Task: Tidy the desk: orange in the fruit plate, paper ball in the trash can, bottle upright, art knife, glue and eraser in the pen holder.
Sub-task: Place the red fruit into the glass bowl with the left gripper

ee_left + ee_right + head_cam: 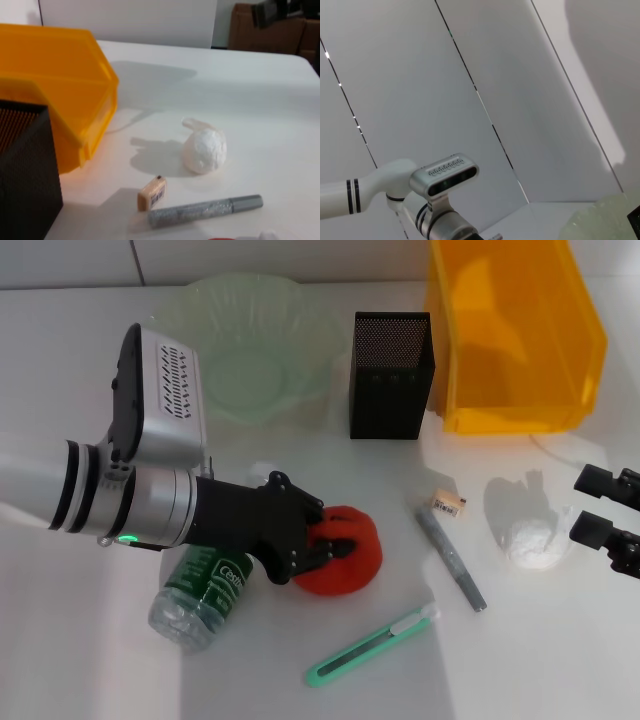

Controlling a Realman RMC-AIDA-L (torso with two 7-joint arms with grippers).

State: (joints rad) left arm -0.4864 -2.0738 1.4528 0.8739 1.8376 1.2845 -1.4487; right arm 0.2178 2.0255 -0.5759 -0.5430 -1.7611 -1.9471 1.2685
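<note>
The orange [352, 552] rests on the table at centre, and my left gripper [328, 545] is shut on its left side. Under that arm lies the bottle [200, 592] with a green label, on its side. The green art knife [370, 645] lies near the front. A grey glue stick [450, 558] and a small eraser [449, 503] lie right of the orange, both also in the left wrist view: glue stick [200, 211], eraser [151, 193]. The white paper ball [530, 537] [204, 150] sits further right. At the right edge my right gripper [603, 506] hangs open, holding nothing.
At the back stand the pale green fruit plate [245, 345], the black mesh pen holder [392, 375] [25, 170] and the yellow trash can [515, 335] [55, 100]. The right wrist view shows the wall and my left arm [445, 175].
</note>
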